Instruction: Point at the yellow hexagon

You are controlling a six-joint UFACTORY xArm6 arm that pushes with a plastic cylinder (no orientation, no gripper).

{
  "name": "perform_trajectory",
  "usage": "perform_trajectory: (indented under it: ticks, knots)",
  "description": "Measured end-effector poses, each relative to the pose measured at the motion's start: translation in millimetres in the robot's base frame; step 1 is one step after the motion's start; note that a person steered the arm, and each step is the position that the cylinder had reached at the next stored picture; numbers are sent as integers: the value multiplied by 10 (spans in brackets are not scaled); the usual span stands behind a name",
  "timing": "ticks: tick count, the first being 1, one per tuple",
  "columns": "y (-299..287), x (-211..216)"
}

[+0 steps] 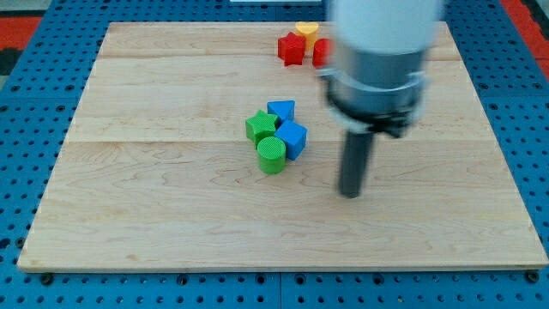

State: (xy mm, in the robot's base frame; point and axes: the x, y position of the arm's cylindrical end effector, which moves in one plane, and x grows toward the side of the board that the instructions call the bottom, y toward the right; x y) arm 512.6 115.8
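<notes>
The yellow hexagon (306, 30) lies at the view's top edge of the wooden board, partly hidden behind the red star (292, 49). Another red block (320, 53) sits just right of the star, mostly hidden by the arm. My tip (349, 194) moves low over the board right of centre, well below the yellow hexagon and to the right of the middle cluster. The arm's blurred body (377, 60) covers the board's upper right.
A cluster in the middle holds a green star (261, 125), a green cylinder (271, 155), a blue triangle-like block (281, 111) and a blue cube (292, 138). The board (129, 215) lies on a blue perforated table.
</notes>
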Motion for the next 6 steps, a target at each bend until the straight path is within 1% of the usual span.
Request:
perform_trajectory:
  ticks: [1,2,3,4,5,6]
  knots:
    - [1023,-917]
    - [1123,-2025]
    - [592,-2371]
    - [-156,-2518]
    - [-886,-2519]
    - [-1049,-2495]
